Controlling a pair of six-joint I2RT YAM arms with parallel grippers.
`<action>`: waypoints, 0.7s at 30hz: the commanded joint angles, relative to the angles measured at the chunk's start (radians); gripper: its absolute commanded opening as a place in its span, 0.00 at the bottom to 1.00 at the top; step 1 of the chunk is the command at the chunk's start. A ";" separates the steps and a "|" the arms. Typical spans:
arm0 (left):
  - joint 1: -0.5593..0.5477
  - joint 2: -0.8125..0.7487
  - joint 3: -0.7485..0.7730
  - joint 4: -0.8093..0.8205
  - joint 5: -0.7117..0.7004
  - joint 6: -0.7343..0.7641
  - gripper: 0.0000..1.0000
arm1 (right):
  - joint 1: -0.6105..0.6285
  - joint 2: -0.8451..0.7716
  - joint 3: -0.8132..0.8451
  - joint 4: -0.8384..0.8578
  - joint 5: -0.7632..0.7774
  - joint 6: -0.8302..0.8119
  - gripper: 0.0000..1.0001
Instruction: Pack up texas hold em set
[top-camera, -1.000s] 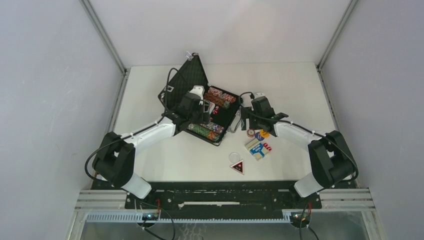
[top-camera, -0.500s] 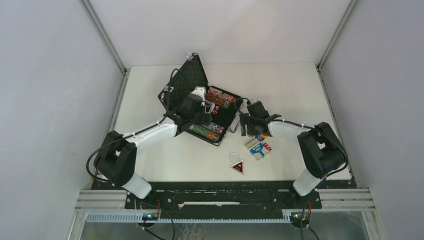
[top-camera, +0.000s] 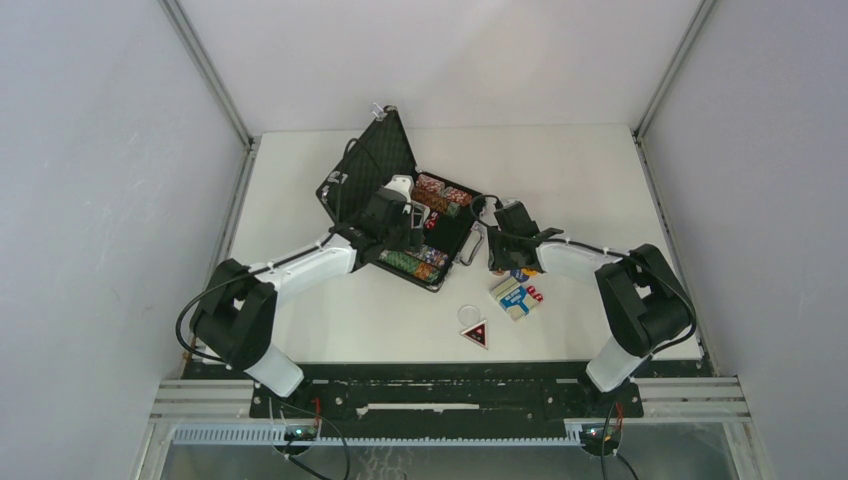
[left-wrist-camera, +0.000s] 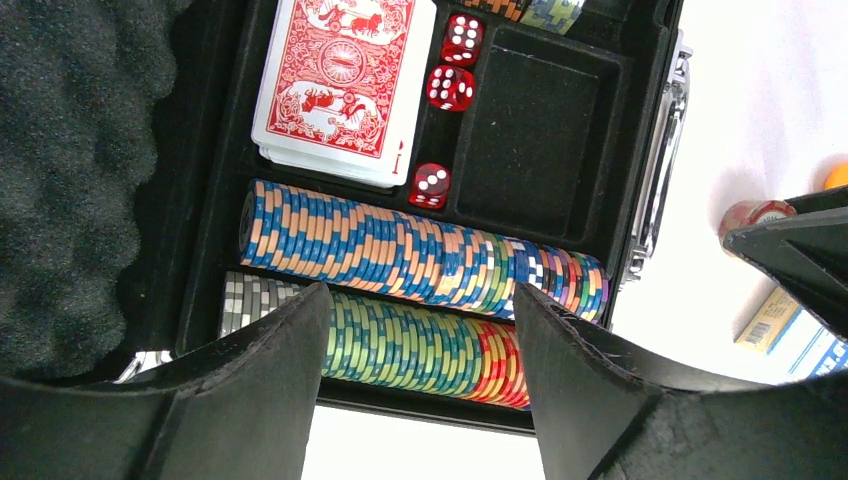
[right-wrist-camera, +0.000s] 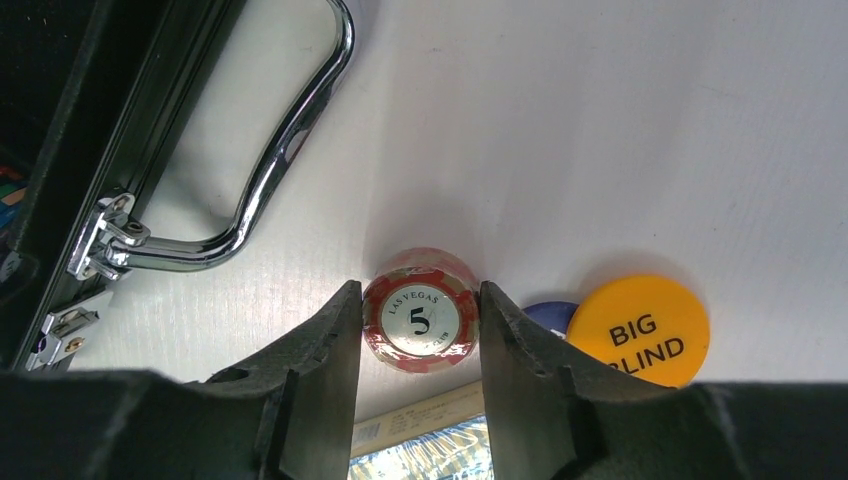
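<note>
Poker case (top-camera: 375, 165) lies open; right jaws pinch the red chip stack (right-wrist-camera: 420, 322), which may spill if gripped off-centre; left jaws gape over the case.

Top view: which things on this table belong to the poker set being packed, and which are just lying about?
Poker set: black briefcase with silver handle; multicoloured chip rows; red-backed card deck; red dice; red stack of 5 chips; orange round BIG BLIND token; blue card box.
Likely part of the set too: black-and-red triangular tag; pale round piece beside it.
</note>
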 joint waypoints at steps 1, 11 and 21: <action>-0.004 -0.009 0.008 0.028 0.033 -0.014 0.72 | -0.003 -0.066 0.000 0.014 0.012 0.009 0.37; -0.005 0.013 0.047 0.045 0.328 -0.021 0.74 | -0.051 -0.217 -0.008 0.065 -0.177 0.014 0.37; -0.004 0.029 0.173 -0.039 0.533 -0.069 0.75 | 0.090 -0.366 -0.058 0.072 -0.115 -0.128 0.39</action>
